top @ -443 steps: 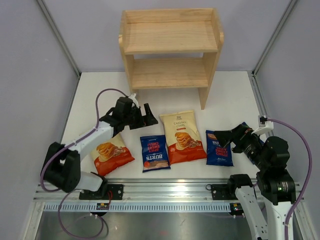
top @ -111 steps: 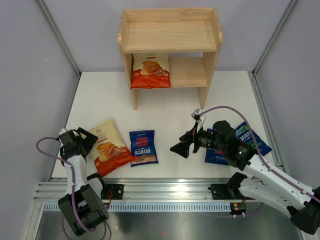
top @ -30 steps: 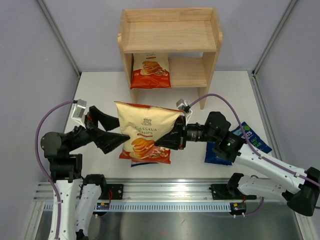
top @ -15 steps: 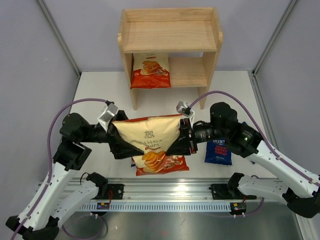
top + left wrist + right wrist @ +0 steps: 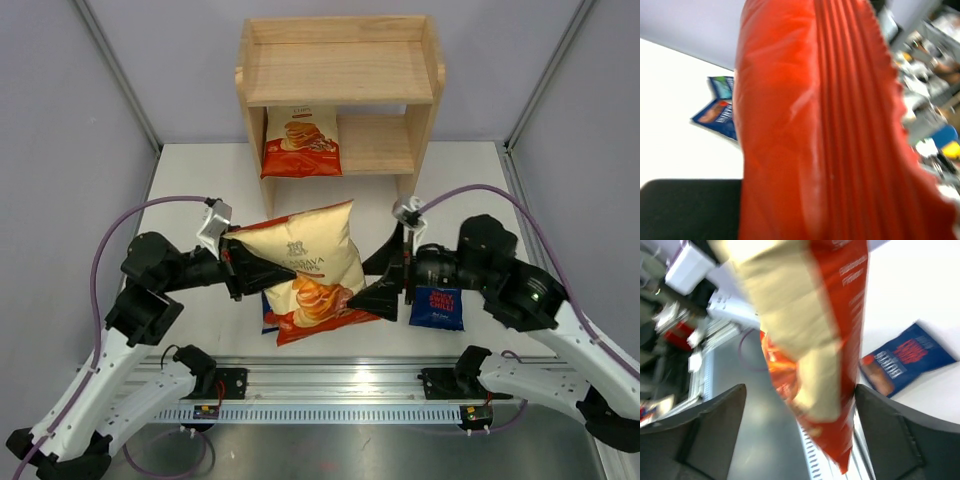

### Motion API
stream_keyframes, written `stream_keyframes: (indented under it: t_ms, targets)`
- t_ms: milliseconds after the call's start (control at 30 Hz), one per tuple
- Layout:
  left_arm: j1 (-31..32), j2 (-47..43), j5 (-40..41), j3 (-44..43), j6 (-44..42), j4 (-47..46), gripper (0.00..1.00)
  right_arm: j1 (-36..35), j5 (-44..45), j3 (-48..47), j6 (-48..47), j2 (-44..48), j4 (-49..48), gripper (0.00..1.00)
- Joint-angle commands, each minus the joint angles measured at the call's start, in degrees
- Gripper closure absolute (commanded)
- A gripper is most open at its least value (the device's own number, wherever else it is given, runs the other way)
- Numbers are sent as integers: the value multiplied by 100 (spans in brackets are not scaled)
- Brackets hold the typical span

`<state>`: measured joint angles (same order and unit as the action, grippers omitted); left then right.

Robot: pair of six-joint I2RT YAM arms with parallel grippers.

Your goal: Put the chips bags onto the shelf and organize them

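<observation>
A large cream-topped orange-red chips bag point(image 5: 305, 268) hangs in the air over the table's middle. My left gripper point(image 5: 250, 272) is shut on its left edge; in the left wrist view the bag's red back point(image 5: 815, 125) fills the middle of the picture and one black jaw shows at the lower left. My right gripper point(image 5: 378, 278) stands open just right of the bag. In the right wrist view that gripper point(image 5: 800, 390) has the bag's lower corner point(image 5: 825, 365) between its wide jaws, untouched. A second large bag point(image 5: 300, 140) leans on the lower tier of the wooden shelf point(image 5: 340, 70). A blue bag point(image 5: 437, 305) lies flat at the right.
Another blue bag point(image 5: 268, 322) peeks out on the table under the held bag. The left wrist view shows two blue bags point(image 5: 720, 107) lying together on the white table. The shelf's top tier point(image 5: 340, 45) holds nothing. The metal rail point(image 5: 320, 385) runs along the near edge.
My left gripper has shut on the bag's left edge. My right gripper has opened, let go of the bag and drawn back to the right. The bag now tilts.
</observation>
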<state>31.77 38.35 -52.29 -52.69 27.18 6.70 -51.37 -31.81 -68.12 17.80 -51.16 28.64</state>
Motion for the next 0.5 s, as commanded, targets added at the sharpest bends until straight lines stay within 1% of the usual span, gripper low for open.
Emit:
stream_keyframes:
  t_ms: [0,67,100,167,200,233,267,300,333,367,400,433,467]
  targets:
    - [-30,-73,1299,83,619,-633,93,-4,1649,42,301,737,36,1]
    - [-30,-91,1651,206,972,-967,93,-4,2316,263,565,1177,10,1]
    - [-30,-82,1774,267,1348,-1317,94,-4,2398,525,740,1335,-95,0]
    - [-30,-64,1959,451,1745,-1749,93,-13,2643,842,1013,1774,-192,1]
    - [-30,-38,2012,513,2121,-2221,94,-4,2671,1270,1354,1941,-497,1]
    - [-30,6,2073,557,2325,-2460,94,-4,2741,1518,1479,2317,-735,1]
    - [-30,32,2135,645,2501,-2663,94,-4,2724,1799,1637,2512,-1033,1]
    - [-30,58,2231,680,2825,-2970,94,-4,2655,2428,1969,2723,-1758,3]
    - [-30,94,2450,742,3002,-3138,94,-4,2550,2722,2138,3082,-2175,4]
    - [-30,103,2539,803,3169,-3340,94,-4,2348,2977,2322,3198,-2536,5]
    - [-30,120,2662,952,3484,-3664,94,-13,2259,3406,2690,3287,-3331,6]
    - [-22,120,2915,1023,3652,-3824,94,-4,2224,3593,2920,3322,-3652,6]
    - [-22,138,2987,1119,3819,-4078,94,-13,2171,3752,3131,3270,-3960,6]
